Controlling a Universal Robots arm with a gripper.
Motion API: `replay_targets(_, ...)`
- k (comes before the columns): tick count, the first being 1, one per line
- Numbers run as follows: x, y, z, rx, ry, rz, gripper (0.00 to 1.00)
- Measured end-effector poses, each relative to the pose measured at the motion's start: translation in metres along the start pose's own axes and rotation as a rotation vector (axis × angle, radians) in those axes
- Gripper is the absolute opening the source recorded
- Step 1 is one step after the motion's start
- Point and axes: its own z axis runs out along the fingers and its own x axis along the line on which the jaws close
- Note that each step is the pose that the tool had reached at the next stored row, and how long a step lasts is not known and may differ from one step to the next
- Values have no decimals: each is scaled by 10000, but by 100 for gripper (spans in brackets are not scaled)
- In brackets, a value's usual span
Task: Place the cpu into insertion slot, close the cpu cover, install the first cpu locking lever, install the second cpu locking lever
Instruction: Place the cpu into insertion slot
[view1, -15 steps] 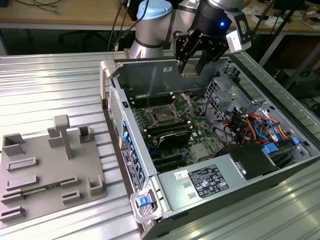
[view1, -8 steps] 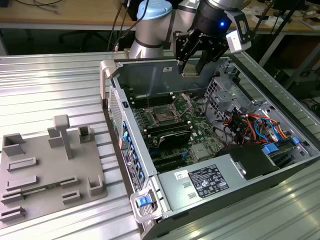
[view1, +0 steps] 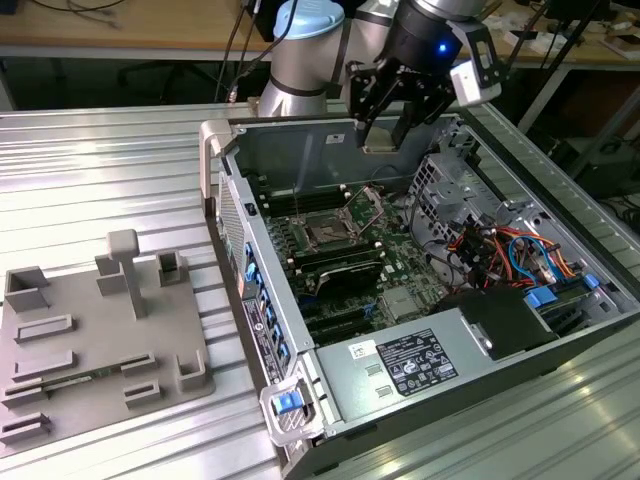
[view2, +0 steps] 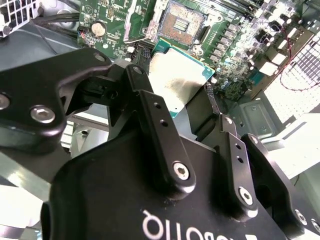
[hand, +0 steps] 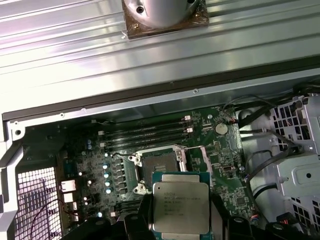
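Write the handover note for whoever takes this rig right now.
The gripper is shut on the cpu and holds it above the motherboard inside the open computer case.
The insertion slot is empty and uncovered.
The cpu cover stands swung open beside the slot.
Done: the cpu is in the grip.
Left: seating the cpu, closing the cover, both locking levers.

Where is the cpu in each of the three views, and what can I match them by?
Exterior view: cpu held in the gripper, above the far wall of the open case.
Second wrist view: cpu in the gripper, just short of the slot.
First wrist view: cpu, metal top facing the camera, next to the slot.
Shared landmark: the empty slot.
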Motion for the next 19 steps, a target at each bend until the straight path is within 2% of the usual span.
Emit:
replay_targets(7,21,-4,2,-9,-40,438,55)
replay_targets(9,36,-7,3,-14,-63,704,55)
replay_targets(19,67,-13,7,-26,-117,1310,55)
